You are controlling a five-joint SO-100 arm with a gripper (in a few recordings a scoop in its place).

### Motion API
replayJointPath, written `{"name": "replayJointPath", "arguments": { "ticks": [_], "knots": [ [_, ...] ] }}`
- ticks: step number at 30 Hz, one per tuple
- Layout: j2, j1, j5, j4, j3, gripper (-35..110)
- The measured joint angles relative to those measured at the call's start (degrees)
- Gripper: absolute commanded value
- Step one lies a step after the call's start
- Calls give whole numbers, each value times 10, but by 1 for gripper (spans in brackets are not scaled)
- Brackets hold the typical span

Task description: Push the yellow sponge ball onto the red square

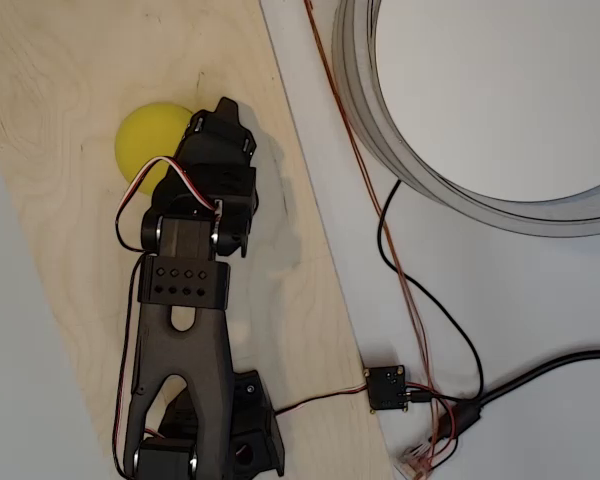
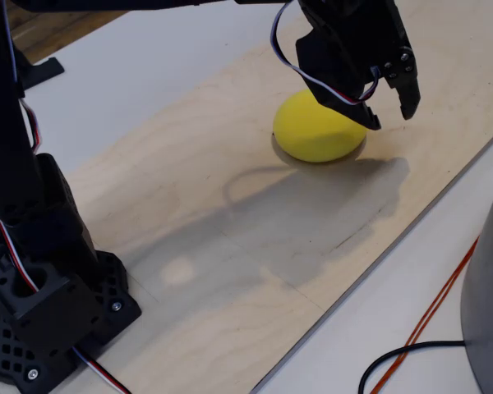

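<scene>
The yellow sponge ball (image 1: 145, 140) rests on the pale wooden board (image 1: 70, 200), in the upper left of the overhead view. Its right side is covered by the black arm. In the fixed view the yellow sponge ball (image 2: 312, 131) sits just left of and behind my gripper (image 2: 392, 116). The gripper hangs low against the ball's right side. Its two black fingertips stand a little apart, with nothing between them. From overhead my gripper (image 1: 217, 118) is a dark mass at the ball's right edge. The red square is hidden or out of view.
A large grey round tub (image 1: 380, 120) stands on the white table to the right of the board. Black and orange cables (image 1: 400, 270) run to a small connector board (image 1: 387, 388). The arm's base (image 2: 49, 304) sits at the board's near end.
</scene>
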Motion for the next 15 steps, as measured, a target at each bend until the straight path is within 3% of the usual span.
{"name": "replayJointPath", "arguments": {
  "ticks": [15],
  "knots": [
    [-32, -7, 30, -32, 1, 10]
  ]
}}
